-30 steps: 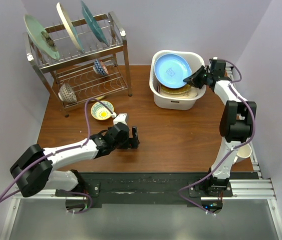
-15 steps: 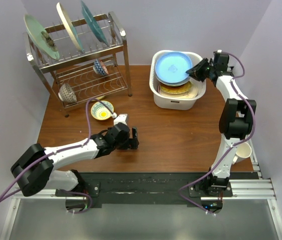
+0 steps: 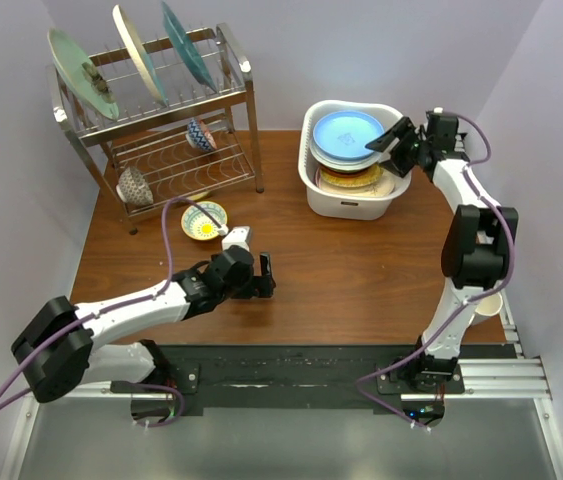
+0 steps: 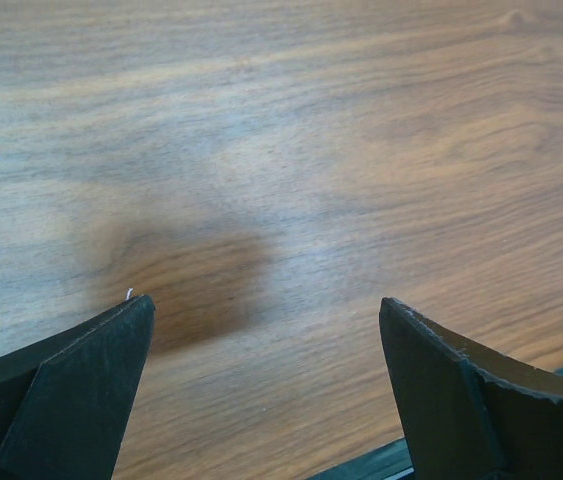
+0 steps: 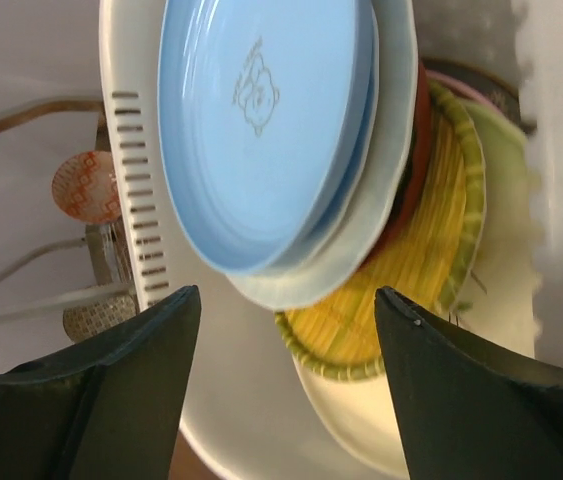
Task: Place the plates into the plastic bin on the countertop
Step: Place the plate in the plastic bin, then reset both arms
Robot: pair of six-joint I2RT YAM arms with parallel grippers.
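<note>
The glossy blue plate (image 5: 261,130) rests on top of the stack inside the white plastic bin (image 3: 349,208), over a white plate (image 5: 386,190) and a yellow woven-look plate (image 5: 431,280). The right gripper (image 3: 394,147) hangs just beside the rim, jaws apart and empty. Three more plates (image 3: 81,72) stand on edge in the steel wire rack (image 3: 246,100), so I'd judge the job well along but unfinished, while the left gripper (image 4: 266,310) hovers spread wide, holding nothing, over the wood-grain countertop (image 4: 281,120).

The blue plate (image 3: 346,135) rests atop a stack of other plates (image 3: 356,181) inside the white plastic bin (image 3: 353,208).
</note>
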